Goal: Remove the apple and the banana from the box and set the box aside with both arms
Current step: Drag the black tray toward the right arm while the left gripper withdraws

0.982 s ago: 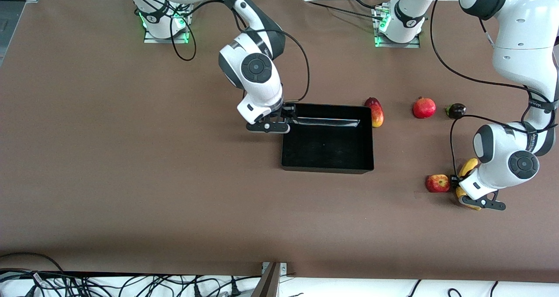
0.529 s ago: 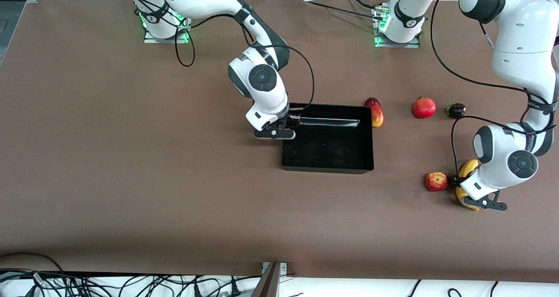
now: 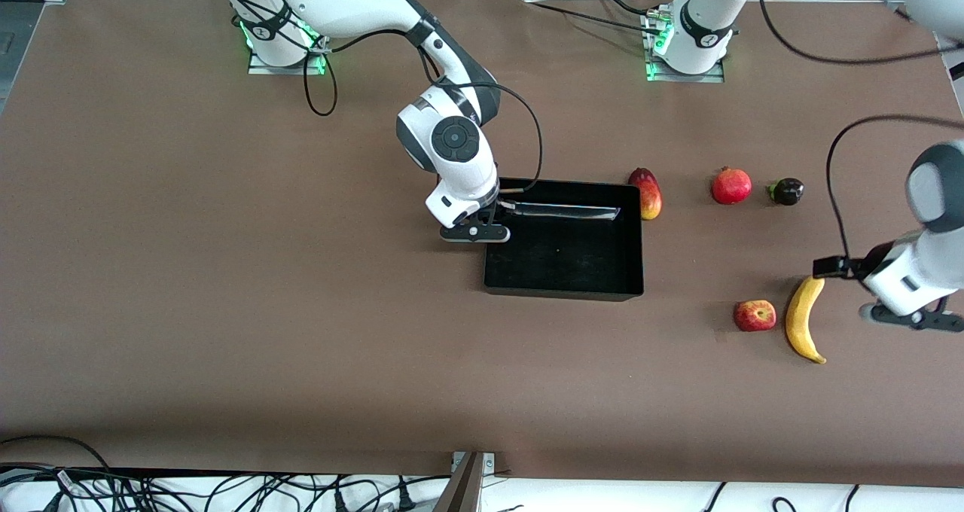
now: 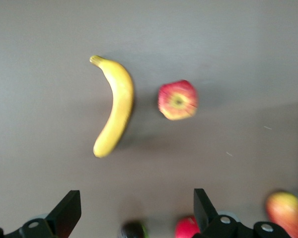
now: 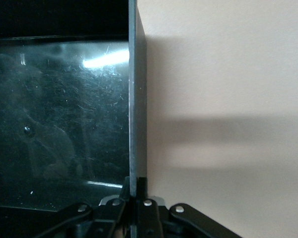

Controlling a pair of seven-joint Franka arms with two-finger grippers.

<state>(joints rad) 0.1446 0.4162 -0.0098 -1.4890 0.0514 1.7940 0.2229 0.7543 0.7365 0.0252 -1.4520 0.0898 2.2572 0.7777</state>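
Observation:
The box (image 3: 561, 292), a shallow glossy black tray, sits mid-table. My right gripper (image 3: 489, 215) is shut on its end wall (image 5: 137, 99) toward the right arm's end, with the wall pinched between the jaws of the right gripper (image 5: 137, 186). A yellow banana (image 3: 803, 318) and a red apple (image 3: 755, 315) lie side by side on the table toward the left arm's end, apart from the box. My left gripper (image 3: 828, 266) hangs open in the air beside the banana's upper tip. The left wrist view shows the banana (image 4: 116, 106) and the apple (image 4: 178, 100) below the empty left gripper (image 4: 134, 210).
A mango (image 3: 648, 193) lies against the box's outer wall. A pomegranate (image 3: 731, 186) and a small dark purple fruit (image 3: 786, 191) lie in a row past it toward the left arm's end, farther from the front camera than the apple. Cables run along the table's front edge.
My left gripper opened, let go of the banana and rose away toward the left arm's end. My right gripper slid onto the box's end wall and shut on it.

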